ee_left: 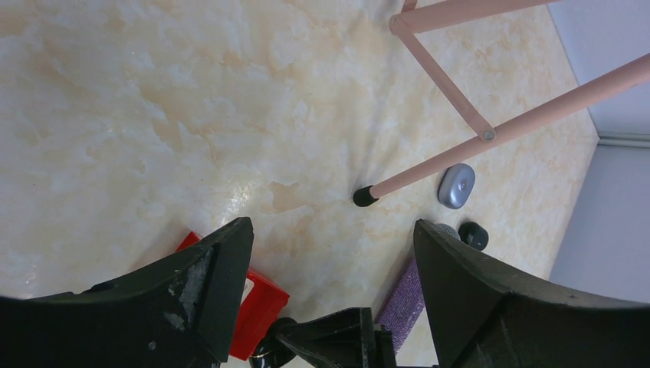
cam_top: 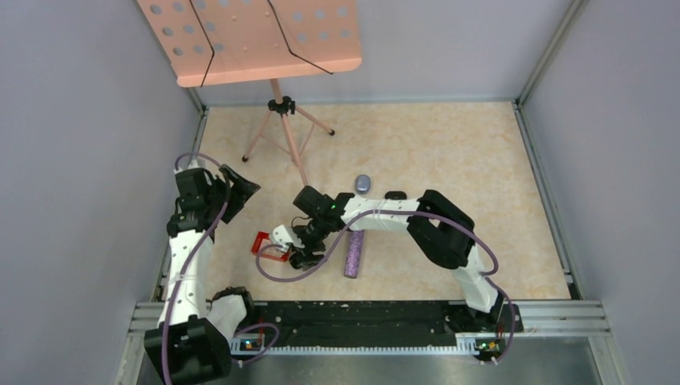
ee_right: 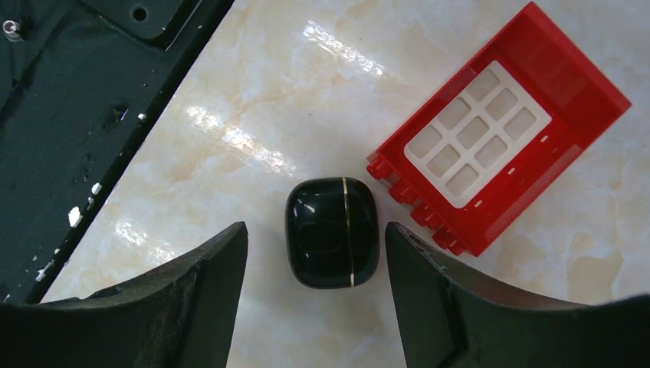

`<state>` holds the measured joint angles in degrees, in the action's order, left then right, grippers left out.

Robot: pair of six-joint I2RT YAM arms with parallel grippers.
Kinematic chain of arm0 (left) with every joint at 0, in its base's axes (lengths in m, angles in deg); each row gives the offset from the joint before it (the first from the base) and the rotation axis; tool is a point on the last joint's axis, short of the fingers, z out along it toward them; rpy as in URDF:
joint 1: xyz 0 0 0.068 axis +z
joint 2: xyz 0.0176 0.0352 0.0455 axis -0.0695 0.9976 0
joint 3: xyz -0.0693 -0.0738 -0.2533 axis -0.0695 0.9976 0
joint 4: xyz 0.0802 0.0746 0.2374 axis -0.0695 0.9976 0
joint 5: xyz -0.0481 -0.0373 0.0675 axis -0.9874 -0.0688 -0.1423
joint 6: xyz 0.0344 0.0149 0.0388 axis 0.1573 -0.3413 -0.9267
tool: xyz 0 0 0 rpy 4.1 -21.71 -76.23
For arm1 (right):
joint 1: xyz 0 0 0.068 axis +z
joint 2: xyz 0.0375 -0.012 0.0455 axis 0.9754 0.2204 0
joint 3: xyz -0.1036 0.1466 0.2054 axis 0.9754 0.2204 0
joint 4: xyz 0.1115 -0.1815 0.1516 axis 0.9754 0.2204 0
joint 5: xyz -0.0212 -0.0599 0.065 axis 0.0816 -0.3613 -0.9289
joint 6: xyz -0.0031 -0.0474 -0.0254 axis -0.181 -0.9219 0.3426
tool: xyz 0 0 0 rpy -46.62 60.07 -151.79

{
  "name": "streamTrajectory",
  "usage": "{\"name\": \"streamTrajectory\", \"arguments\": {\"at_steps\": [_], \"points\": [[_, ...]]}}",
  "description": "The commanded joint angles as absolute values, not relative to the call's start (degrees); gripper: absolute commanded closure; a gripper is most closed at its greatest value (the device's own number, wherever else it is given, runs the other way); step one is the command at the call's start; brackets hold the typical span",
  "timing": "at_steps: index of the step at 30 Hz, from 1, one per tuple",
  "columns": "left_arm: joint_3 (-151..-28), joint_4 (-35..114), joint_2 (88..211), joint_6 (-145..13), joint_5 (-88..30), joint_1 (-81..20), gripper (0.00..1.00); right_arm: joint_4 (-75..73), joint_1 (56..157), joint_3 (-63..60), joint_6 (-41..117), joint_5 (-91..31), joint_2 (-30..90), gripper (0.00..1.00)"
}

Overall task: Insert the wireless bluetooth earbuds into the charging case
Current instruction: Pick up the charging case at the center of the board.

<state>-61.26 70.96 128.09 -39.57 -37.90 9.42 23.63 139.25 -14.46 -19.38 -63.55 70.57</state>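
A glossy black charging case [ee_right: 332, 232] with a thin gold seam lies closed on the marble tabletop. My right gripper [ee_right: 316, 228] stands open over it, one finger on each side and neither touching it. In the top view the right gripper [cam_top: 298, 255] reaches left across the table. My left gripper [ee_left: 333, 226] is open with nothing between its fingers, raised at the left side [cam_top: 239, 186]. The earbuds are out of view.
A red plastic box [ee_right: 498, 130] lies just beside the black case. A purple glittery oblong [cam_top: 354, 253], a grey-blue case [cam_top: 363, 184] and a small black case [ee_left: 473, 234] lie further right. A pink music stand [cam_top: 277, 104] stands at the back left.
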Motion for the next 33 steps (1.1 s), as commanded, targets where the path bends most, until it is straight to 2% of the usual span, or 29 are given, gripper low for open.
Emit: {"name": "streamTrajectory", "arguments": {"at_steps": [1, 6, 10, 15, 21, 26, 30, 33], "points": [[-60.02, 67.7, 125.93, -37.99, -39.23, 9.98, 0.19, 19.78, 140.86, -12.67, -18.45, -61.67, 72.01, 0.35], [-59.88, 67.35, 125.95, -37.85, -39.94, 10.18, 0.19, 19.83, 141.56, -10.09, -21.61, -57.92, 72.44, 0.43], [-59.57, 65.63, 126.79, -37.94, -42.01, 10.16, 0.21, 19.65, 141.43, -8.99, -21.36, -54.49, 70.63, 0.66], [-59.83, 62.08, 129.88, -38.23, -47.64, 9.8, 0.24, 20.16, 137.65, -7.56, -17.25, -53.06, 61.33, 0.74], [-63.67, 56.49, 134.76, -43.89, -54.46, 3.63, 0.23, 20.76, 130.58, -4.25, -10.41, -50.08, 43.54, 0.75], [-64.47, 37.9, 135.88, -45.21, -66.11, -5.35, 0.22, 16.88, 125.98, -0.11, -5.66, -40.72, 31.22, 0.73], [-69.95, 28.74, 140.35, -50.56, -74.17, -13.28, 0.2, 14.13, 124.06, 1.74, -6.87, -35.58, 25.61, 0.73], [-73.35, 20.24, 145.35, -47.23, -77.88, -15.79, 0.2, 12.93, 123.63, 1.84, -9.22, -33.66, 23.84, 0.73]]}}
